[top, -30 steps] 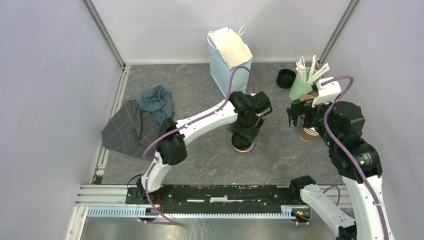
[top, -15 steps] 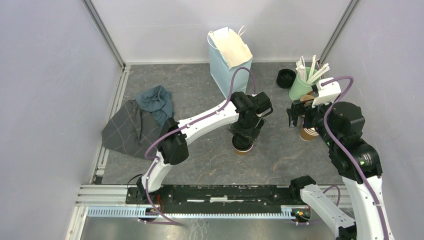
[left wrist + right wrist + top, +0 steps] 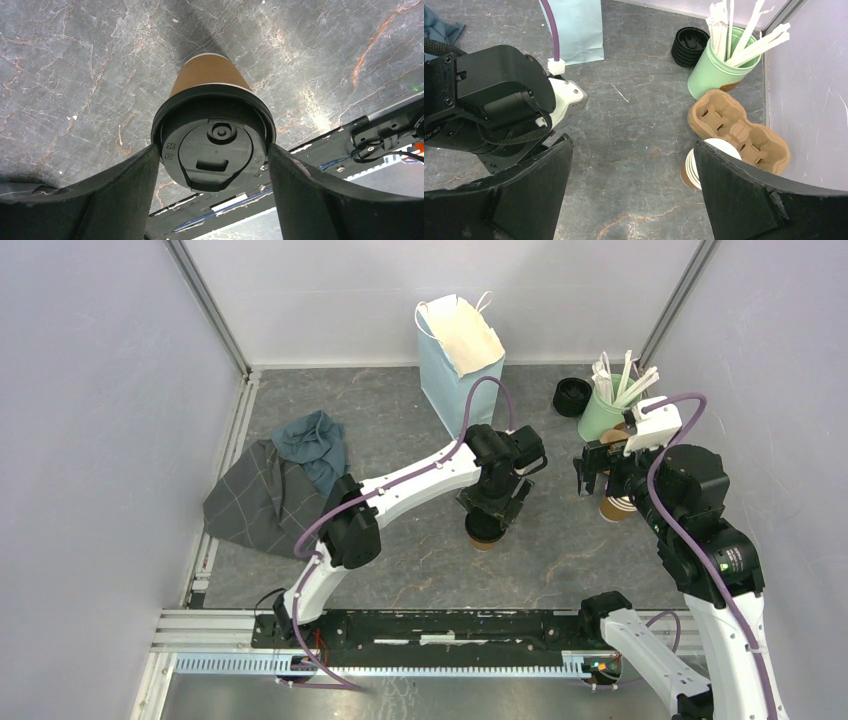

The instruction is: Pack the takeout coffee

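one takeout coffee [image 3: 207,80] — upright on the tabletop [image 3: 75,75] near its middle, lid [image 3: 215,127] up, long axis vertical | left hand [image 3: 214,152]: fingers [image 3: 125,190] flank the lid rim — clamped or loose, cannot tell | right hand [image 3: 633,145]: spread wide apart

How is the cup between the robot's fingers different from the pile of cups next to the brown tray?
The takeout coffee wears a black lid; the stack of cups has none. The coffee is one cup; the stack is several nested. The coffee stands between the left gripper's fingers; the stack stands beside the cup carrier. Both are brown paper and upright.
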Tool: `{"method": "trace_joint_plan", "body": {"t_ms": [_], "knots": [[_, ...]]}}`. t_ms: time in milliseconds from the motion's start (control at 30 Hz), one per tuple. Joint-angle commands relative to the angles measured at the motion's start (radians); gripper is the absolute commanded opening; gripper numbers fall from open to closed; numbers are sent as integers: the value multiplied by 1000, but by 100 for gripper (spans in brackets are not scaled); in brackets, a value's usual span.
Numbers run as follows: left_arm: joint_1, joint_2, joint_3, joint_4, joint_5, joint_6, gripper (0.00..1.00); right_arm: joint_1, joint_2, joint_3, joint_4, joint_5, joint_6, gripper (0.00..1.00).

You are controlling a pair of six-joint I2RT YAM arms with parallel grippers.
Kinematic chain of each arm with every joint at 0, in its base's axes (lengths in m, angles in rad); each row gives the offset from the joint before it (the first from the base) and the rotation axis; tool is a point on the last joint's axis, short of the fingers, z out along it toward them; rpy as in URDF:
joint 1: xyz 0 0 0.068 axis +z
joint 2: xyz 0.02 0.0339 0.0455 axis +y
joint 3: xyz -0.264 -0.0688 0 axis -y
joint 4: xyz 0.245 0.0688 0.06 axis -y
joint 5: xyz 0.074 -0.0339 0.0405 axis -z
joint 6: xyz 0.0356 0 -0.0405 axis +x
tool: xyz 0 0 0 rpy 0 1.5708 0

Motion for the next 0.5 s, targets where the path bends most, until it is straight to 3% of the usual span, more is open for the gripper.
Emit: {"method": "trace_joint_plan", "body": {"t_ms": [0,100,267,467], "knots": [[-8,-11,54,0,-4,46,87,4,-4,-3,43,18,-15,98],[-7,-15,73,-6,-11,47,99,2,1,8,44,11,-13,98],[-8,-101,59,-21,-49,10,99,3,45,83,-8,20,26,98],[12,-421,-279,110,-83,-71,94,2,120,137,-126,116,113,98]]}}
